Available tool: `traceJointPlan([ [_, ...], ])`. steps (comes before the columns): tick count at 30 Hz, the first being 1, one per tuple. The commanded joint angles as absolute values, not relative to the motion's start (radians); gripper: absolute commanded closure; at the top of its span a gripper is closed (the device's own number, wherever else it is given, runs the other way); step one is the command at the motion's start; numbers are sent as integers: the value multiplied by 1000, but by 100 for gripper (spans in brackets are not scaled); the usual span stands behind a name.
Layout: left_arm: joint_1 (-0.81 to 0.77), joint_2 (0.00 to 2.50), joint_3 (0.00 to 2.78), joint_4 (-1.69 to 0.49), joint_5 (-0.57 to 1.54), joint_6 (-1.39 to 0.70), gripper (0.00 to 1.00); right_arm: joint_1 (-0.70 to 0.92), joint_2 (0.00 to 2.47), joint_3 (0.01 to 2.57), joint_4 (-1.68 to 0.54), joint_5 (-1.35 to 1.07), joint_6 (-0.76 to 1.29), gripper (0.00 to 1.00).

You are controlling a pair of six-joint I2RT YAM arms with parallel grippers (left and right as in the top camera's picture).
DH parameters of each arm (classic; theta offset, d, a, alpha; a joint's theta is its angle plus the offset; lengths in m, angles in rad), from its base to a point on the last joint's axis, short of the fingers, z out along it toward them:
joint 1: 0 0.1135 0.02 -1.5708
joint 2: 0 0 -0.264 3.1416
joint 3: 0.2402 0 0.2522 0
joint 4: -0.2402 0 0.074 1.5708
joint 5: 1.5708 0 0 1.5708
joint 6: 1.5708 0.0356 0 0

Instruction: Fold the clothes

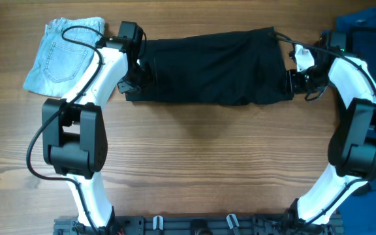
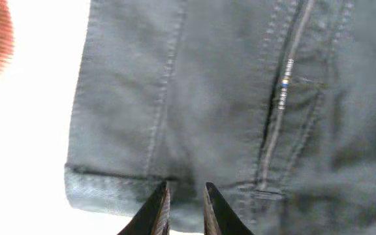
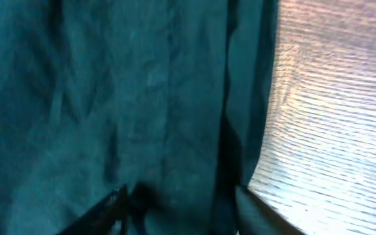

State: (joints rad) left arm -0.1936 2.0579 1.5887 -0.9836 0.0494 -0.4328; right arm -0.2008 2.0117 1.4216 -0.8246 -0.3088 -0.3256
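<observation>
— Where is the black garment [image 1: 207, 68]?

— It lies spread in a wide band across the far half of the table [image 1: 207, 150], one arm at each end.

— And the pincers?

— The left gripper [image 2: 187, 210] sits at the garment's left edge. In the left wrist view its fingertips stand a narrow gap apart, right at the folded hem [image 2: 103, 186]; I cannot tell whether any cloth is caught between them. The right gripper [image 3: 181, 202] is at the right edge with its jaws wide apart, and the cloth's border runs down between them with bare wood beside it.

— What else is around?

— The light-blue denim shorts [image 1: 64, 55] lie in the far left corner, near the garment but not touching it. Dark-blue pieces [image 1: 367, 32] are heaped at the far right.

— Anything in the way?

— The left arm [image 1: 103, 65] crosses the gap between shorts and garment, and its black cable [image 1: 77, 36] loops over the shorts. The right arm [image 1: 354, 98] hides part of the dark-blue heap.
</observation>
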Motion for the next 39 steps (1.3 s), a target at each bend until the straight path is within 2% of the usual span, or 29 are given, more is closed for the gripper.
traceJointPlan([
  [1,-178,2042,1581,-986,-47,-454,82,-198,2030,1413,-834,-339,-337,66],
  [3,-169,2043,1551,-979,-47,-454,82,-198,2030,1413,-850,-338,-337,78],
  [4,-165,2043,1522,-957,-47,-458,82,-198,2030,1413,-850,-337,-331,89],
  [5,-163,2043,1484,-919,-47,-458,83,-198,2030,1413,-849,-324,-312,96],
  [11,-122,2044,1332,-755,-47,-457,86,-198,2029,1414,-828,-15,-202,96],
  [16,-103,2044,1331,-755,-46,-457,91,-198,2029,1414,-798,47,-199,95],
  [17,-103,2044,1332,-755,-46,-457,93,-198,2029,1415,-808,46,-198,92],
  [19,-103,2042,1341,-756,-22,-456,94,-198,2027,1464,-870,31,-175,76],
  [22,-103,1997,1435,-781,81,-456,92,-197,1967,1634,-1010,-143,-175,55],
  [23,-106,1972,1475,-796,99,-457,92,-197,1949,1681,-1051,-206,-174,50],
  [24,-110,1945,1515,-805,105,-457,89,-197,1928,1709,-1078,-283,-173,50],
  [25,-118,1909,1552,-799,106,-457,86,-194,1913,1709,-1087,-359,-173,57],
  [26,-124,1889,1565,-780,109,-457,84,-191,1913,1709,-1102,-424,-173,71],
  [27,-132,1878,1565,-746,112,-457,84,-186,1918,1695,-1104,-475,-171,88],
  [28,-139,1885,1564,-711,112,-456,87,-176,1927,1668,-1090,-517,-153,96],
  [30,-149,1925,1563,-656,112,-457,93,-150,1931,1588,-1034,-543,-154,96],
  [33,-156,2045,1563,-494,131,-456,93,-117,1932,1391,-847,-524,-110,96],
  [37,-156,2187,1563,-314,134,-449,96,-115,1936,1105,-535,-316,97,96],
  [39,-156,2234,1563,-279,134,-426,96,-115,1936,1012,-500,-215,174,96],
])
